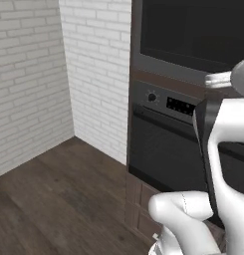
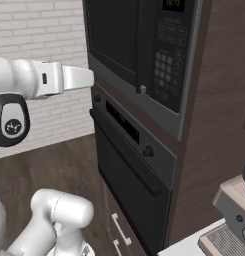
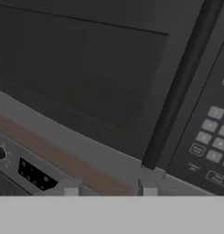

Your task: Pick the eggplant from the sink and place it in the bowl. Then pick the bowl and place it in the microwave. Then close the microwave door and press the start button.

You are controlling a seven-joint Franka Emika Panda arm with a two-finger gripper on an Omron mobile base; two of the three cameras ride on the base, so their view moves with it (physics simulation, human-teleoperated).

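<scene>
Hand view shows the gripper [image 3: 110, 191] with fingers parted and holding nothing, the shut microwave door [image 3: 86, 73] directly ahead of them and the keypad [image 3: 211, 141] off to their right; shift right toward the keypad, then press the start button squarely.

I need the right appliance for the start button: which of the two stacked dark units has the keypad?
The upper one, the microwave: its keypad sits to the right of the door. The oven beneath has a knob and small display instead.

The microwave [image 2: 144, 50] keypad [image 3: 214, 137] is cut off at the hand view's right edge (button labels too small to read).
</scene>
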